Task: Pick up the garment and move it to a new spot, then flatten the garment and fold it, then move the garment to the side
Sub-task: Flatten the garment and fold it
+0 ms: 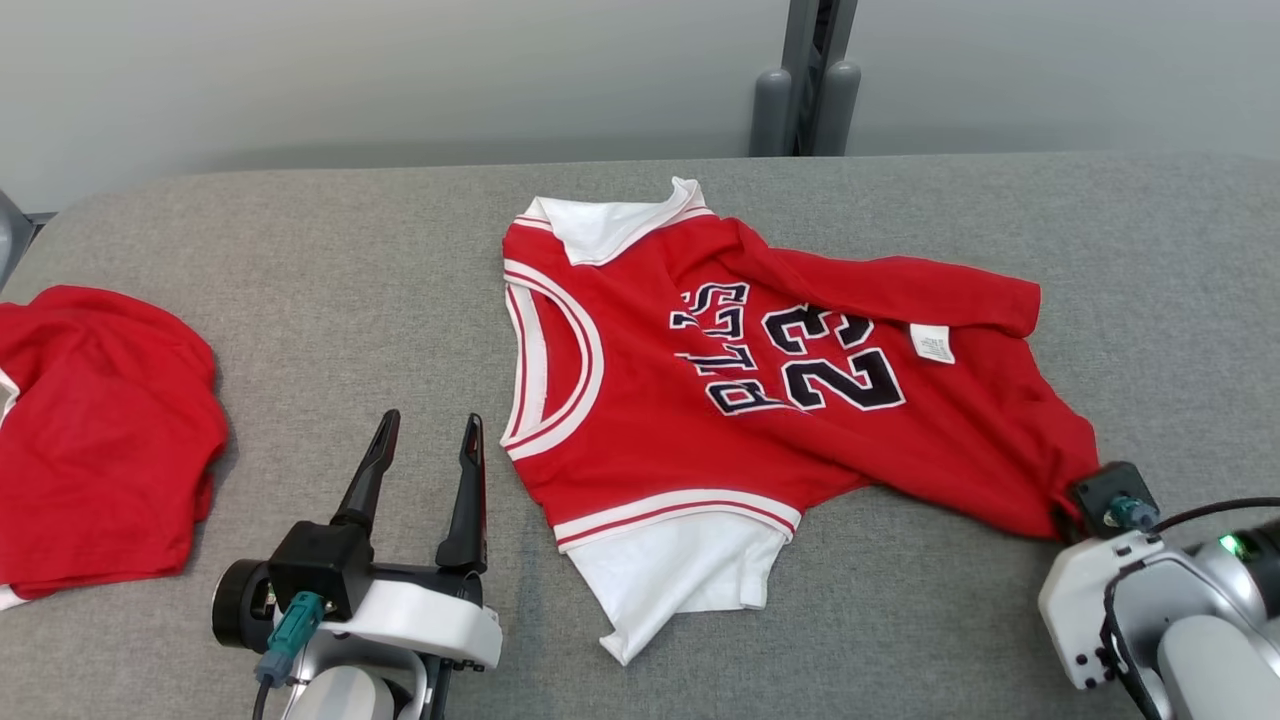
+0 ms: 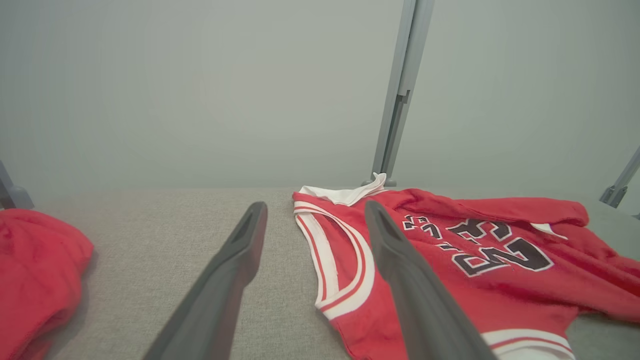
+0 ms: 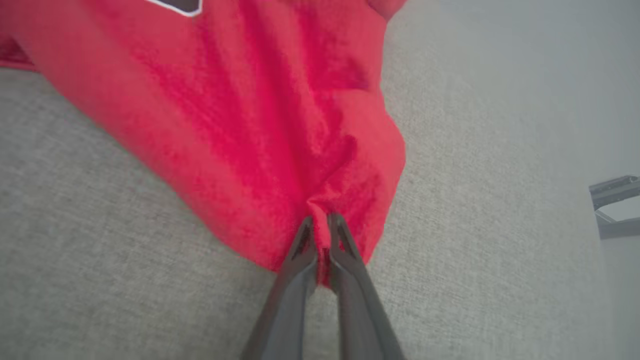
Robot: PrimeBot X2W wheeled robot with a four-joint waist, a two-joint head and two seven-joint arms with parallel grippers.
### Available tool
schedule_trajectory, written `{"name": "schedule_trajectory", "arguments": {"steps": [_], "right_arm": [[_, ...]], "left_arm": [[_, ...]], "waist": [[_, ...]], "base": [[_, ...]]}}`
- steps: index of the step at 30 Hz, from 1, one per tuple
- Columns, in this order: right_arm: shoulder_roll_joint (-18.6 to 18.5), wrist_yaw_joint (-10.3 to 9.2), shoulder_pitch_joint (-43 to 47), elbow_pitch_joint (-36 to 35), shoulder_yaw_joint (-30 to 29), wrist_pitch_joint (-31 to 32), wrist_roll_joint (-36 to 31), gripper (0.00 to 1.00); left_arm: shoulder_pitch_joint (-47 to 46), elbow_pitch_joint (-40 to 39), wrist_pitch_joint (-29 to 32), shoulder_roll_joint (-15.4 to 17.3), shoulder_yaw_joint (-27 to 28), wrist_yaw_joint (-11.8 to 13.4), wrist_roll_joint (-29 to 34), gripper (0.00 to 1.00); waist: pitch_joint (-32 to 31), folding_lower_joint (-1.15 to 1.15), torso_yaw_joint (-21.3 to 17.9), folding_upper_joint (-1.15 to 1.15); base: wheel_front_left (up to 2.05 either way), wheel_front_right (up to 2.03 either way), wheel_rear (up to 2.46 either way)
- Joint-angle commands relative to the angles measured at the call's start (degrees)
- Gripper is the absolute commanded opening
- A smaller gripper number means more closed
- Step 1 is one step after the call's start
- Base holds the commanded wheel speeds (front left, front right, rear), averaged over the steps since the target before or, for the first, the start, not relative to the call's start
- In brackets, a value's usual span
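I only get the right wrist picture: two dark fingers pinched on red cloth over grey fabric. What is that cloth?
Observer: A red jersey printed with the number 23. The right gripper pinches its edge at one end.
Operator: What is the other hand doing?
Observer: The left gripper is open beside the jersey's white-trimmed opening, holding nothing.
Operator: Is the jersey alone there?
Observer: No, a second red garment lies bunched at the left edge of the grey surface.

Second red garment (image 1: 100,440) cut off at left edge, jersey (image 3: 260,125) cropped atop right wrist view
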Motion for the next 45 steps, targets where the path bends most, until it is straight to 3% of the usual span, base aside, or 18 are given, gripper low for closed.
{"name": "schedule_trajectory", "arguments": {"steps": [1,7,14,24,33,40,45], "right_arm": [[0.48,-0.02,-0.12,1.72,-1.73,-0.08,-0.21,1.0],[3.19,-0.02,-1.14,4.49,-6.26,-2.88,-0.69,1.0],[4.58,-0.02,-0.91,-2.84,-11.48,-9.26,-1.83,1.0],[10.14,-0.02,4.85,-11.83,-20.7,-18.95,4.17,1.0],[12.33,-0.02,8.24,-12.73,-21.31,-21.99,8.38,1.0],[12.68,-0.02,7.63,-6.36,-22.87,-19.0,17.31,1.0],[12.72,-0.02,6.19,0.6,-19.78,-15.75,34.13,1.0]], "left_arm": [[-0.52,0.12,-0.02,0.2,0.18,-0.31,0.33,1.0],[0.01,0.47,-0.02,0.19,0.57,-0.31,0.72,1.0],[1.07,-0.14,-0.02,0.2,1.21,-0.03,0.67,1.0],[1.59,-1.8,-0.02,0.21,1.65,0.11,0.31,1.0],[1.67,-2.73,-0.02,0.2,1.96,-0.53,0.51,1.0],[0.76,-2.12,-0.02,0.19,1.58,-1.06,0.94,1.0],[0.23,-1.33,-0.02,0.21,1.52,-1.38,1.59,1.0]], "waist": [[-0.02,0.0,-0.1,0.0],[-0.77,0.0,-1.19,0.0],[-2.39,0.0,-3.72,0.0],[-2.8,0.0,-5.27,0.0],[-1.96,0.0,-5.93,0.0],[-1.06,0.0,-5.4,0.0],[-0.68,0.0,-4.2,0.0]], "base": [[0.0,0.0,0.0],[0.0,0.0,0.0],[0.0,0.0,0.0],[0.0,0.0,0.0],[0.0,0.0,0.0],[0.0,0.0,0.0],[0.0,0.0,0.0]]}}
